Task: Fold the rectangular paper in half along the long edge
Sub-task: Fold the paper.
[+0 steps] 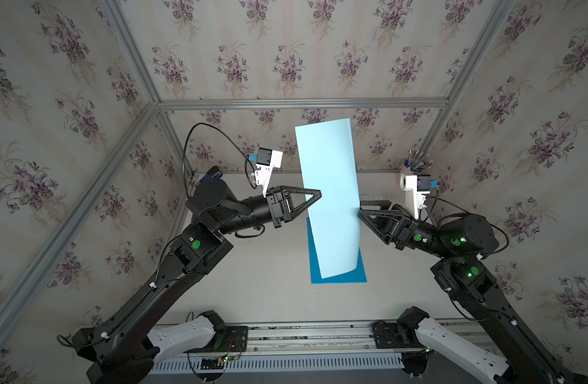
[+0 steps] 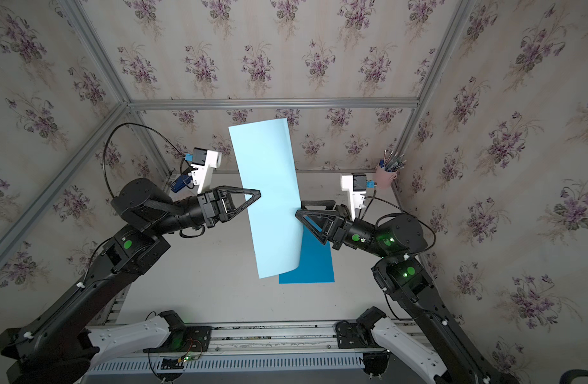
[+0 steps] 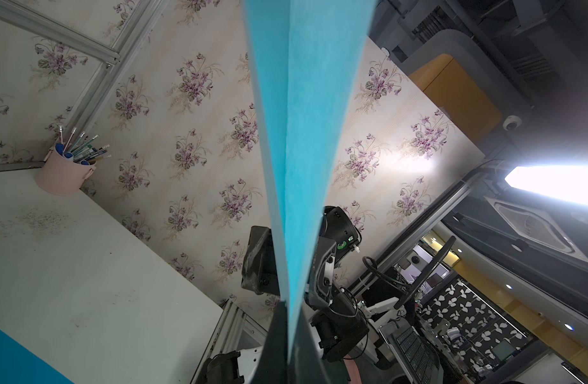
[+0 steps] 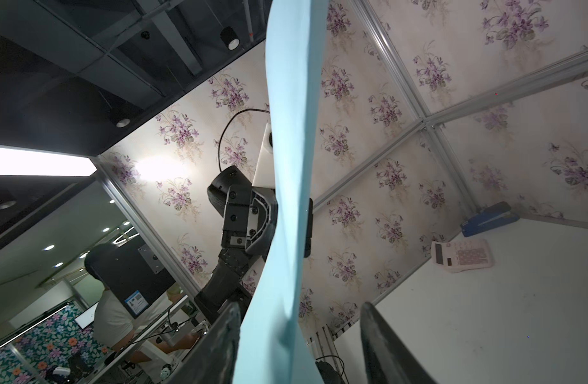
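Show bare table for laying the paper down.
Free: table between left arm and dark blue sheet; strip between that sheet and front rail. Crowded: centre, where left gripper and right gripper meet the paper.

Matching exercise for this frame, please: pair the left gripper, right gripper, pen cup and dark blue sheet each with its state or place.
1 left gripper
2 right gripper
3 pen cup
4 dark blue sheet

A flat on the table
B shut on the light blue paper
C far corner, robot's right side
D jaws apart around the paper's edge

Pairs: 1-B, 2-D, 3-C, 4-A
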Robot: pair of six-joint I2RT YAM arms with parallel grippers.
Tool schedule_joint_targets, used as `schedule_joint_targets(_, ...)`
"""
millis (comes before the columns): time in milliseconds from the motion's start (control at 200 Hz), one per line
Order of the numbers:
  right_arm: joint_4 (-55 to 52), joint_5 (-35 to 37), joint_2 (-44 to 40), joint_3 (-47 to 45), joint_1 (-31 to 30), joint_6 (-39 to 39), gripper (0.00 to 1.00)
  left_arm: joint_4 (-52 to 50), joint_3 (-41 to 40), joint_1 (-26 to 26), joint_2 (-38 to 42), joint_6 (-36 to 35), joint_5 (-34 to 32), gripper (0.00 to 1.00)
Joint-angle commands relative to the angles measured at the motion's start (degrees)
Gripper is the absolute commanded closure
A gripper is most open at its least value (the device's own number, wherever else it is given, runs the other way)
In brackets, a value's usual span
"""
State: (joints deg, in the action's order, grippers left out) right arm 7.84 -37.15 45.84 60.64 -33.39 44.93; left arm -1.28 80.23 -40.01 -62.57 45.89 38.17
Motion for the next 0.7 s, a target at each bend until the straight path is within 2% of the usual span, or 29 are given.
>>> schedule_joint_targets(0,-2.2,2.4,0.6,0.4,-1.1,-2.4,0.42,-0.1,-0.5,0.0,0.4,-1.5,-0.9,1.0)
schedule_joint_targets(75,-2.9,4.1,1.1,0.4,-3.2,-3.5,0.43,0.1,-0.5,0.0,0.2,-1.5,-0.8,1.0)
schedule_joint_targets(135,-3.6,4.8,1.9,0.8,-5.0,-4.4,0.47,0.4,-0.7,0.0,0.1,-1.4,-0.8,1.0)
schedule_joint_targets(240,-4.8,5.5,2.7,1.9,-7.4,-5.6,0.62,0.0,-0.7,0.0,-0.1,-1.9,-1.2,1.0)
schedule_joint_targets(270,-5.2,5.4,2.6,2.2,-7.9,-5.8,0.69,-0.2,-0.8,-0.1,-0.1,-2.2,-1.3,1.0)
schedule_joint_targets(460,-9.4,5.2,0.5,3.9,-8.0,-7.1,1.0,-1.5,-1.1,0.0,0.6,-3.3,-2.6,1.0)
schedule_joint_targets(634,-12.3,4.6,-0.1,4.5,-8.0,-7.7,1.0,-1.6,-0.9,0.0,1.1,-3.4,-2.7,1.0)
schedule_joint_targets(694,-12.6,3.5,0.4,4.7,-8.0,-7.4,0.74,-1.6,-0.7,0.0,1.1,-3.3,-2.6,1.0)
